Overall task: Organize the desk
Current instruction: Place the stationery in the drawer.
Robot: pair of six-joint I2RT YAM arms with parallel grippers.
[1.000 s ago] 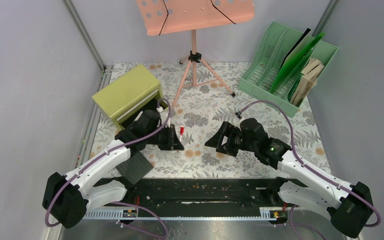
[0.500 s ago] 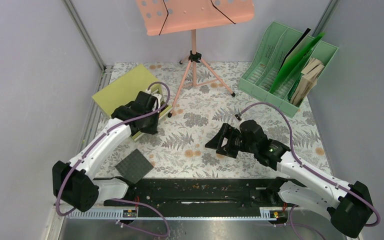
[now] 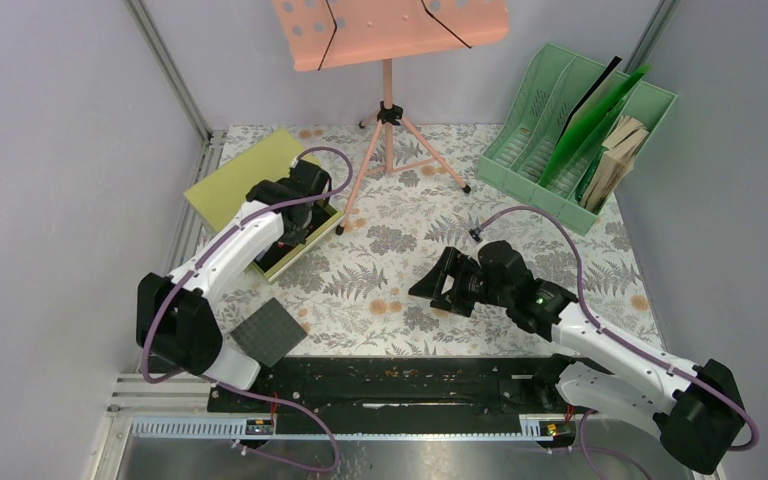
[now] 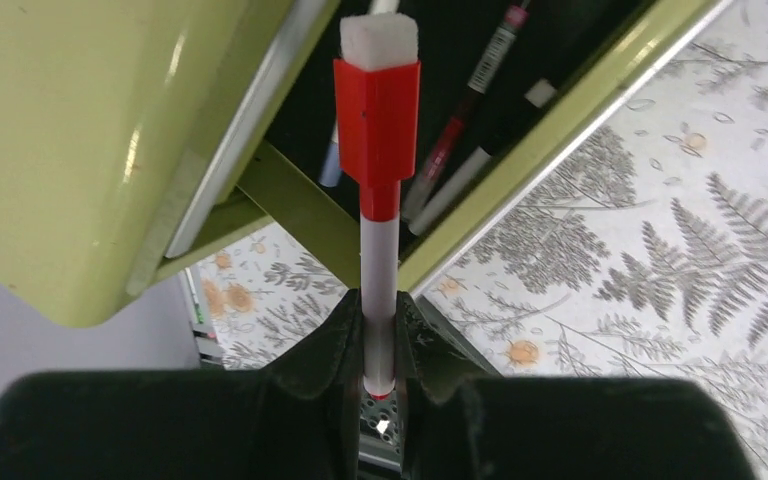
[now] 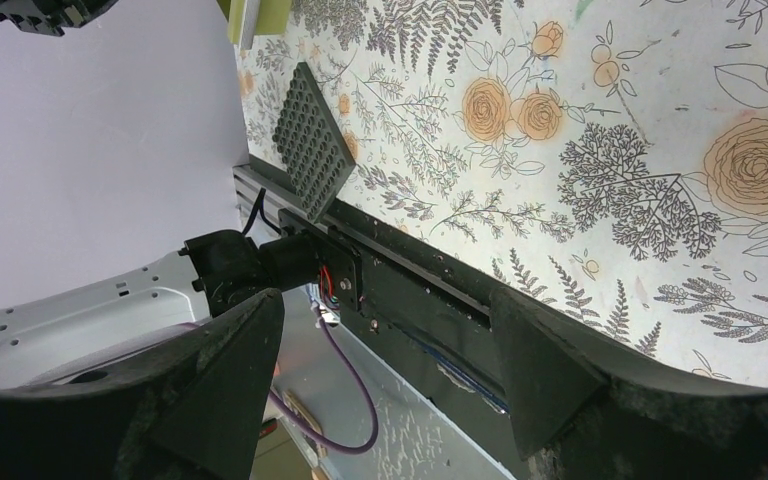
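As the right gripper [image 5: 385, 320] gapes, the left gripper [image 4: 378, 322] pinches a marker [image 4: 378, 130].

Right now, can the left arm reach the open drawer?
Probably yes: the left gripper, shut on the red-capped marker, hangs over the open drawer with nothing between them.

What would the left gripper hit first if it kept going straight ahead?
Probably the open drawer: the marker held by the left gripper points at the pens inside, though depth is unclear.
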